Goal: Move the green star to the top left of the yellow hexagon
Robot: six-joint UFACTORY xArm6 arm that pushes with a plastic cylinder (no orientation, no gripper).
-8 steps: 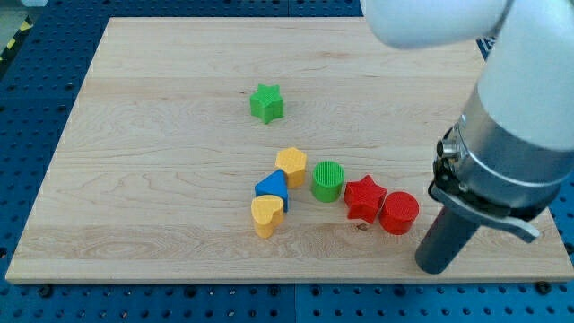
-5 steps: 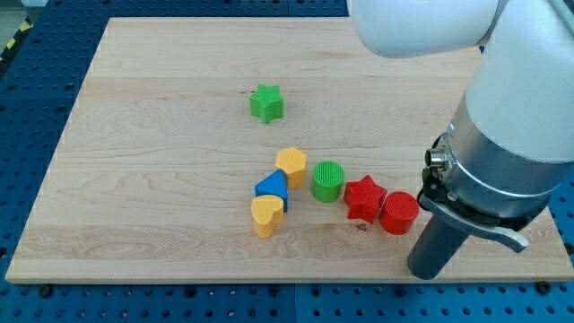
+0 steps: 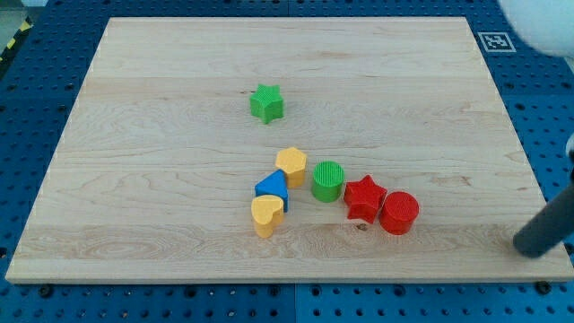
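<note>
Green star sits far back on wooden desk, up-left of yellow hexagon. Looks light, hard, slidey. No fingers; tip far right, well apart. Push low on side.

Only the lower stretch of the arm's dark rod shows, at the view's lower right corner. It slants down toward the view's left, with its upper part cut off by the right edge. My tip sits at the rod's lowest visible end, just inside the right border of the worktop, and stands well apart to the right of every block. A blurred pale piece of the arm's body shows at the view's top right corner.
</note>
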